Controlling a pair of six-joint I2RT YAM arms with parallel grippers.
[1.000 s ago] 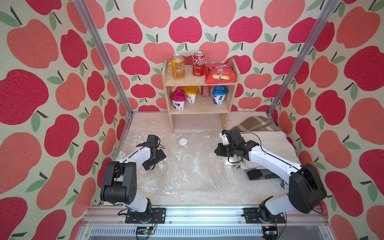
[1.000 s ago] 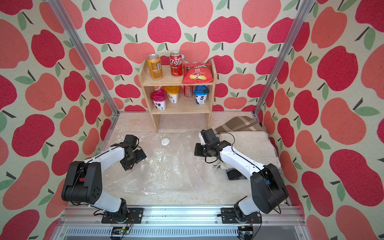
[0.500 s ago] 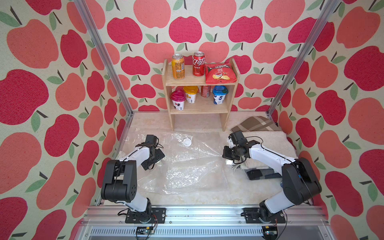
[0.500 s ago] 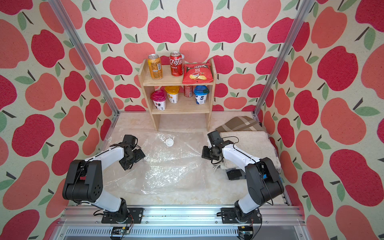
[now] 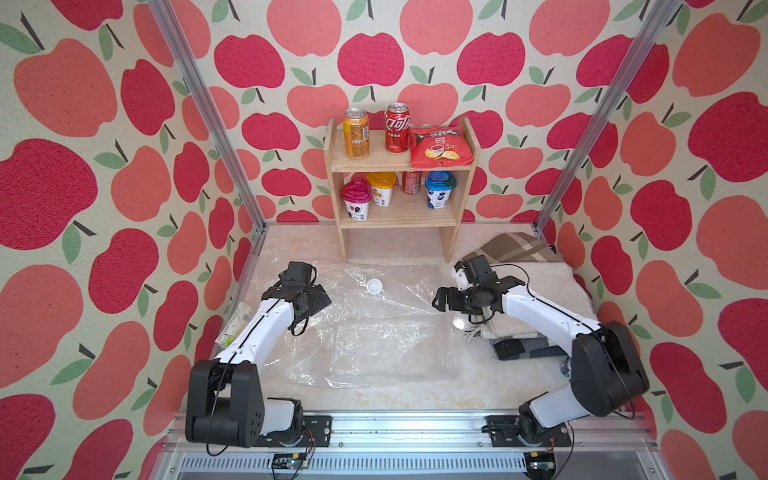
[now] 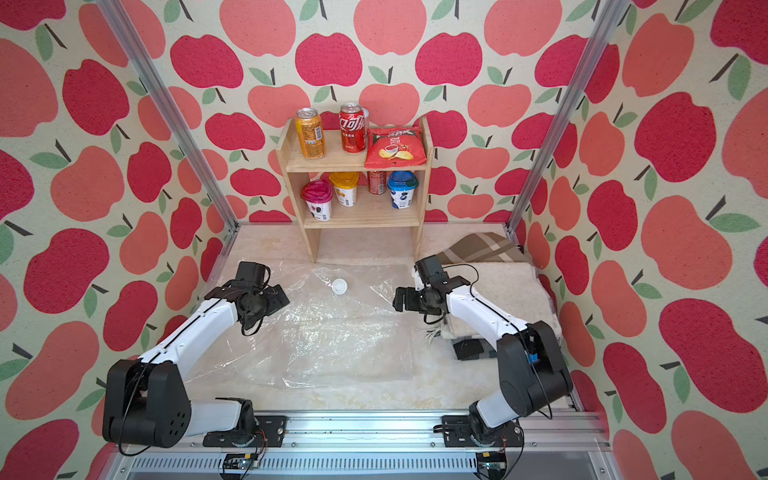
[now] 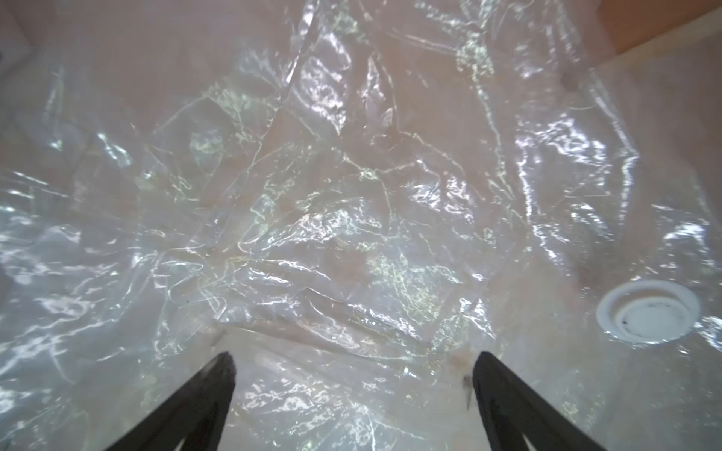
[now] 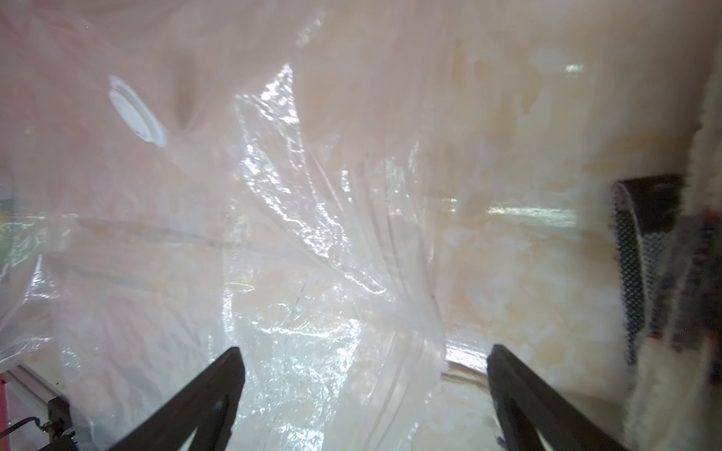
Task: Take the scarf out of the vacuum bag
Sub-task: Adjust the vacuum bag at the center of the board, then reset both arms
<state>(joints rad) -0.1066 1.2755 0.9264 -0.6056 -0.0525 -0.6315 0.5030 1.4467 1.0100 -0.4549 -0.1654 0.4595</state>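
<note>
Vacuum bag (image 5: 374, 332): clear, crumpled, lying flat on the marble-look table (image 5: 415, 390). Its white valve cap (image 5: 374, 286) faces up at the end nearer the shelf (image 5: 457, 216).
Scarf (image 5: 552, 286): probably the cream fringed cloth, folded just beside the bag's right edge, outside it, atop a dark checked cloth (image 5: 519, 348).
Left gripper (image 7: 354, 355): jaws spread, empty, over the bag's left part.
Right gripper (image 8: 365, 348): jaws spread, empty, over the bag's right edge.

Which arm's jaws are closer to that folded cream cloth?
Right. The right gripper, jaws open, hangs just beside the cream cloth; the left gripper is away across the vacuum bag.
</note>
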